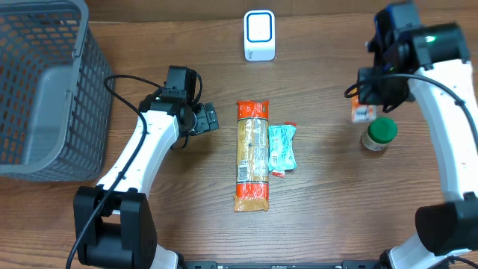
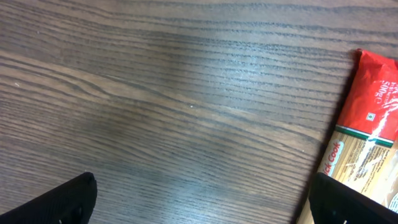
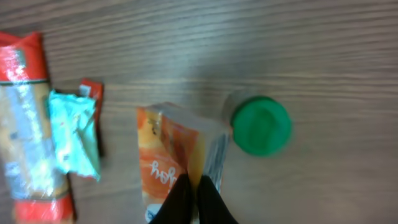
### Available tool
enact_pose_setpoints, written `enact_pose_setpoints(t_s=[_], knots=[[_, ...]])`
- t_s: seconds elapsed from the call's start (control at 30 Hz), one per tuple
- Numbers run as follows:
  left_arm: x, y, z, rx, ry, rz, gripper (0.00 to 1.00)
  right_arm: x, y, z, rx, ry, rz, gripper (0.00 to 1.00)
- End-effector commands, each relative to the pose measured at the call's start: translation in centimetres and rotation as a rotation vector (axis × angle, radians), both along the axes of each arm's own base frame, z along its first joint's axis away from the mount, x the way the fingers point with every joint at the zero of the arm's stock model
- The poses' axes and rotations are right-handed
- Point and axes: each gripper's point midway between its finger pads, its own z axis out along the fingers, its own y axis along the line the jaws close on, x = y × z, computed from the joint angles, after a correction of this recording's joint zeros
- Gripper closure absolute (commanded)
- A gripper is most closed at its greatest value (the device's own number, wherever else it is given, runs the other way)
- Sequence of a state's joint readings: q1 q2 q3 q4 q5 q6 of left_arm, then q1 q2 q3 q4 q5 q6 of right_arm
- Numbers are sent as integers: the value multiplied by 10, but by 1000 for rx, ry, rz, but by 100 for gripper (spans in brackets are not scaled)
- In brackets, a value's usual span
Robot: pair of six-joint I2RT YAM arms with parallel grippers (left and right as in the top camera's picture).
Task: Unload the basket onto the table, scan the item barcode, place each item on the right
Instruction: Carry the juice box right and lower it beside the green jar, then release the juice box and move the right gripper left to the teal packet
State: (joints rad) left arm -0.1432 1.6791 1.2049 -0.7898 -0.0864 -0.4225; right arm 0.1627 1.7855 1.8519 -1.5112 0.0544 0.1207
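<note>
Grey mesh basket [image 1: 45, 82] sits far left, not in play. The left gripper [image 1: 206, 118] hovers low over the wood tabletop [image 1: 314, 217] with its jaws wide apart, holding nothing. In its wrist view the spaghetti packet [image 2: 367, 137] lies just beside its right finger. A teal sachet [image 1: 282, 148] lies against the packet's right edge. The white scanner [image 1: 259, 35] stands top centre, well apart from everything else.

On the right, the right gripper [image 3: 194, 194] is clamped on the orange carton [image 3: 177, 158], pinching one end between closed fingers. The carton hangs directly under that gripper, near the green-lidded jar [image 3: 261, 124]. It's clear of the tabletop and the jar.

My read of the step: lower the carton to the tabletop beside the green-lidded jar.
- Bring it down to one side so it clears the jar lid.
- The pinch is narrow and at the end, so the carton may pivot; move slowly with no sharp wrist turns.
- No barcode is readable here. The pale side panel is a candidate, unconfirmed.
</note>
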Motion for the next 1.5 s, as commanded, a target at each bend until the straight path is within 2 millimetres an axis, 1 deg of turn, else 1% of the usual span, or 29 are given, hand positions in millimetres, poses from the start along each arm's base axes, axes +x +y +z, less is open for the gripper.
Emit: enact_pose_setpoints(t_s=[0.0,0.17,0.27,0.37,0.43,0.63,0.73,0.8,0.87,0.93,1.03,1.1,1.33,1.47], knots=[[3,-1,7,-6,-23,2,0,-6,6,-47,32,71,-8,96],[3,-1,7,-6,-23,2,0,-4,10,-99,53,68,-5,96],[3,-1,7,-6,-23,2,0,-1,11,-124,60,42,-4,95],[3,-1,7,-6,-23,2,0,1,11,-140,62,23,0,92],[3,-1,7,-6,-23,2,0,1,11,-145,64,12,1,92],[3,-1,7,-6,-23,2,0,4,11,-146,65,1,1,88],[3,-1,7,-6,-23,2,0,4,7,-146,41,-3,-3,88],[3,-1,7,-6,-23,2,0,5,4,-146,26,-8,-7,77],[3,-1,7,-6,-23,2,0,8,6,-146,34,-17,-6,75],[3,-1,7,-6,-23,2,0,10,14,-145,76,-25,2,71],[3,-1,7,-6,-23,2,0,10,34,-142,195,-18,-3,72],[3,-1,7,-6,-23,2,0,8,41,-141,240,-6,-23,72],[3,-1,7,-6,-23,2,0,4,41,-144,245,10,-50,72],[3,-1,7,-6,-23,2,0,0,40,-155,244,15,-54,72]])
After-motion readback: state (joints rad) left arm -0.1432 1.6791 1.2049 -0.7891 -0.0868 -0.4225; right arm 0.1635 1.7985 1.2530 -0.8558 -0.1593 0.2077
